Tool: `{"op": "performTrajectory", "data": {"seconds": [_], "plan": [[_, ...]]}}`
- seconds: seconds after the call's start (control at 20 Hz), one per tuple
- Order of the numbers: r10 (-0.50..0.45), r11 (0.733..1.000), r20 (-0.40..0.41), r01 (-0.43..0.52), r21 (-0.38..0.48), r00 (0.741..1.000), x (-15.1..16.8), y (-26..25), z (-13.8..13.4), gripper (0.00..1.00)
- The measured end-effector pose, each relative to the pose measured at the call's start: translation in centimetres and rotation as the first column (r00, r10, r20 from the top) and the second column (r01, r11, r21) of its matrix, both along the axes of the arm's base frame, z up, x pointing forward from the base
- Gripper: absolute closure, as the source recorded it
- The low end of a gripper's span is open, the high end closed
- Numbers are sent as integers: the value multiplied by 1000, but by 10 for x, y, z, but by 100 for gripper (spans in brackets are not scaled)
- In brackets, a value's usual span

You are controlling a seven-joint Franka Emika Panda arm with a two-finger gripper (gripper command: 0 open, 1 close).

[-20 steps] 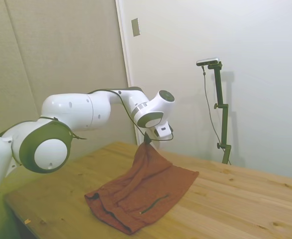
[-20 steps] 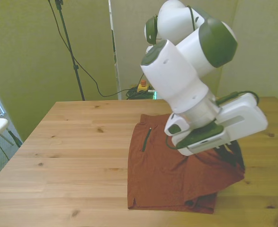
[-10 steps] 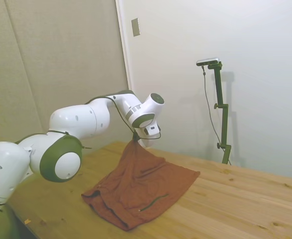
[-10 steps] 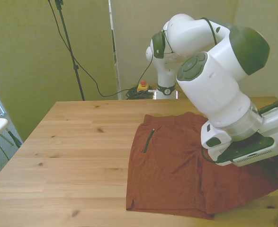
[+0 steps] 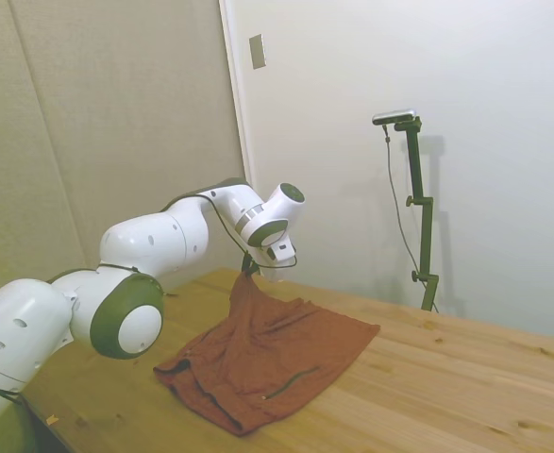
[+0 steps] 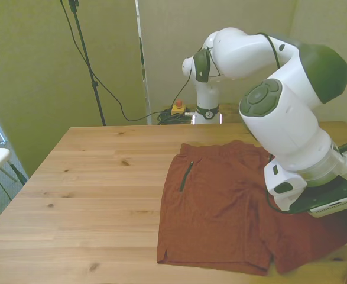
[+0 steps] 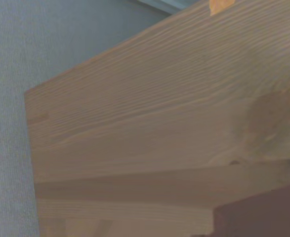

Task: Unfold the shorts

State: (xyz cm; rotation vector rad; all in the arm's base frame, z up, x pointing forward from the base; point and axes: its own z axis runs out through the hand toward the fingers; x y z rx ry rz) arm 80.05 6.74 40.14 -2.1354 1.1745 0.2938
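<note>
Side view shows the white arm's gripper pinching a raised corner of the rust-brown rumpled fabric shorts on the wooden table; it has carried that corner lower and outward, spreading them nearly flat.

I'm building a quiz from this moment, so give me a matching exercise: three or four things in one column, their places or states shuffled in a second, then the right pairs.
Things:
1. shorts
2. gripper
3. pocket zipper line
4. table

Places or states:
A. bare wood on the front view's left
B. holds one raised corner of the fabric
C. dark thin line near the garment's edge on the front view's left
D. mostly spread on the table, one corner lifted

Pairs: 1-D, 2-B, 3-C, 4-A
</note>
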Motion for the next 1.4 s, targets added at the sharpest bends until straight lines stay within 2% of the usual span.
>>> {"op": "performTrajectory", "data": {"seconds": [0.2,0.4,0.5,0.65,0.75,0.9,1.1,1.4], "plan": [[-8,1000,13,8,-11,1000,1,-18,10,0],[-29,980,67,42,-194,997,-1,-32,40,0],[-37,955,82,59,-290,996,-6,-34,58,0],[-58,896,84,89,-434,995,-19,-56,78,0],[-72,861,69,97,-499,995,-30,-78,87,0],[-56,842,43,70,-535,998,-50,-107,93,0],[6,837,24,8,-547,1000,-78,-126,98,0],[104,808,43,-59,-586,994,-122,-110,107,0]]}}
